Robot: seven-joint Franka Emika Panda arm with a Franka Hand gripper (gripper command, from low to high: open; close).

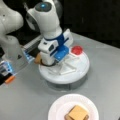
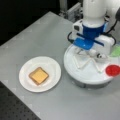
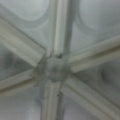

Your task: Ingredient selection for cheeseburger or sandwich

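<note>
A small stack lies on the white paper plate; its top is a yellow-orange square over brown edges. On the white sectioned tray rests a red disc, and a green leaf shows at a front view's right edge. A brown piece sits at the tray's left side. My gripper is lowered into the tray close to that brown piece. The wrist view shows only the tray's hub and dividers, no fingers.
The arm's grey base and a blue-lit unit with an orange part stand at a front view's left. The tray sits raised on a round base on the grey table. A dark perforated board borders the table's lower left.
</note>
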